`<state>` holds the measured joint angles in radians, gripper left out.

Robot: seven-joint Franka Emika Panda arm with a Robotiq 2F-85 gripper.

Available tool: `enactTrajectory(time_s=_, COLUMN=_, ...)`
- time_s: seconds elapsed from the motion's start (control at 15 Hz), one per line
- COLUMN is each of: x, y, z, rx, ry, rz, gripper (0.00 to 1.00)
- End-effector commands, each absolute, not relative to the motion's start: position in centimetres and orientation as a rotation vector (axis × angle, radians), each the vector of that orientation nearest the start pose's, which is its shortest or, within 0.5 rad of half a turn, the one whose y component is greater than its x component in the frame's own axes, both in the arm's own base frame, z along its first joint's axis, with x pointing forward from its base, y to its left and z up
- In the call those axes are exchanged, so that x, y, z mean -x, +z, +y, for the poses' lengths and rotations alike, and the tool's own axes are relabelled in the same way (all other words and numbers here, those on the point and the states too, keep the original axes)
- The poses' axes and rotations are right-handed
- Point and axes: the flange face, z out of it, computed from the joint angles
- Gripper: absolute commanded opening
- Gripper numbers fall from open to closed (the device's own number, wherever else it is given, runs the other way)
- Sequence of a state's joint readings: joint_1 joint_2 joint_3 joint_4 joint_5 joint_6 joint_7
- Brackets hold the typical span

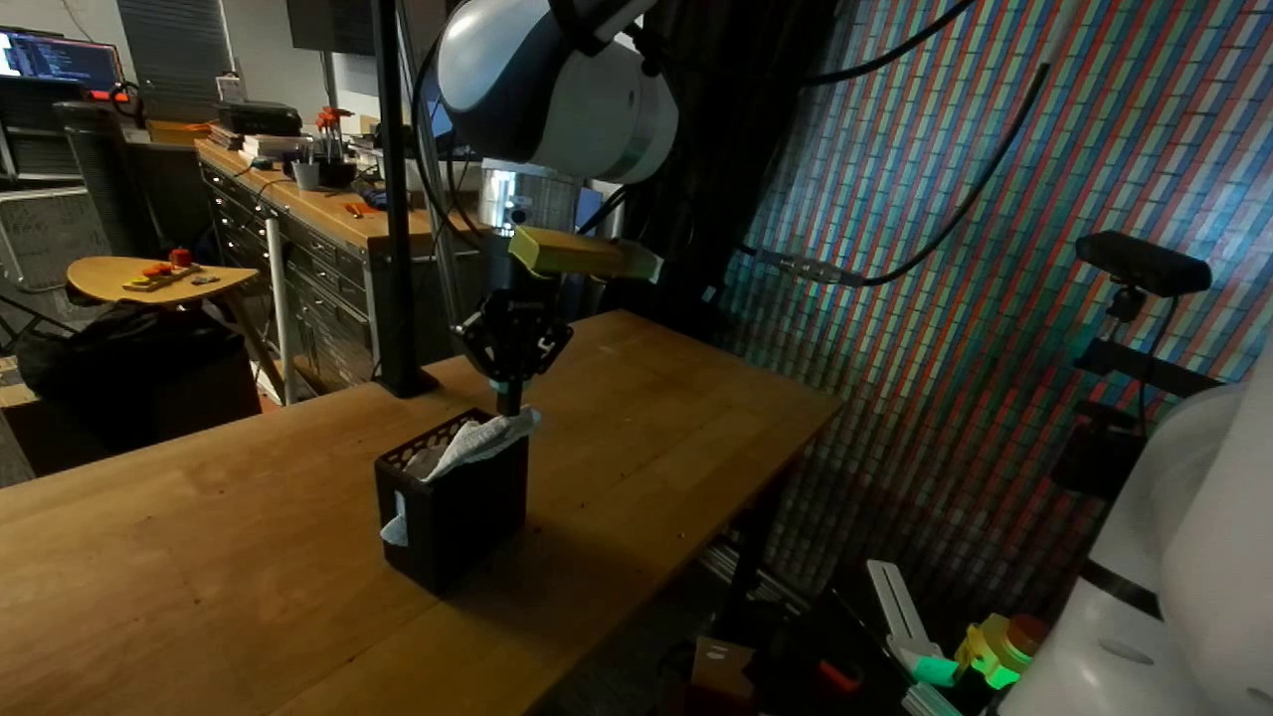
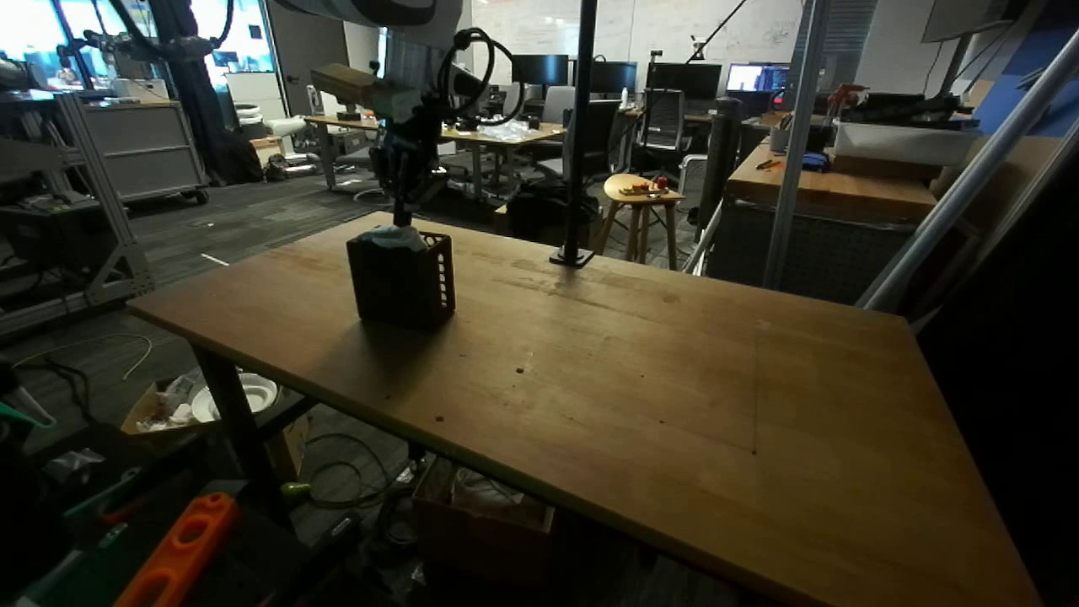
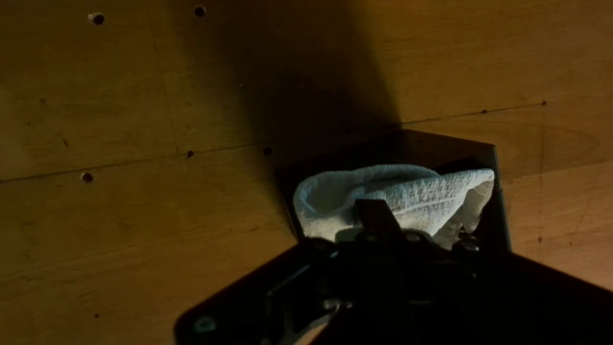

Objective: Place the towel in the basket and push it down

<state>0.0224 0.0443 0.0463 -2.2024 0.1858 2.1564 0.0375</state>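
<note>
Hand [image 1: 509, 409] closed, straight down at the towel [image 1: 485, 445]

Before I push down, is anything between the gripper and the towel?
Nothing visible: the shut gripper is right at the towel, which sits in the basket, partly sticking out of its top.

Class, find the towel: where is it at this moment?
In both exterior views the towel is left of centre, bunched in the black perforated basket and poking out of its top, directly under the gripper.
</note>
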Motion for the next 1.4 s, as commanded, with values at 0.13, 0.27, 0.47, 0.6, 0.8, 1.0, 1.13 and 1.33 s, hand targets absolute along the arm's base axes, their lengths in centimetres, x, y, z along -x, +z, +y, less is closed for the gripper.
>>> enactTrajectory(time_s=0.13, x=-52.3, y=36.0, z=4.2, rx=2.975, ry=0.081, rz=0.18, gripper=0.44)
enactTrajectory(time_s=0.27, x=-52.5, y=36.3, z=4.3, rx=2.986, ry=0.078, rz=0.163, gripper=0.56)
enactTrajectory(time_s=0.47, x=-52.7, y=36.9, z=4.2, rx=3.012, ry=0.093, rz=0.138, gripper=0.62)
enactTrajectory(time_s=0.6, x=-52.6, y=36.9, z=4.2, rx=3.022, ry=0.092, rz=0.12, gripper=0.58)
enactTrajectory(time_s=0.8, x=-52.3, y=36.3, z=4.3, rx=3.029, ry=0.094, rz=0.09, gripper=0.58)
enactTrajectory(time_s=1.0, x=-51.8, y=35.7, z=4.2, rx=3.041, ry=0.108, rz=0.067, gripper=0.59)
enactTrajectory(time_s=1.13, x=-51.5, y=35.2, z=4.1, rx=3.044, ry=0.124, rz=0.057, gripper=0.59)
enactTrajectory(time_s=1.33, x=-51.2, y=34.5, z=4.1, rx=3.043, ry=0.143, rz=0.046, gripper=0.57)
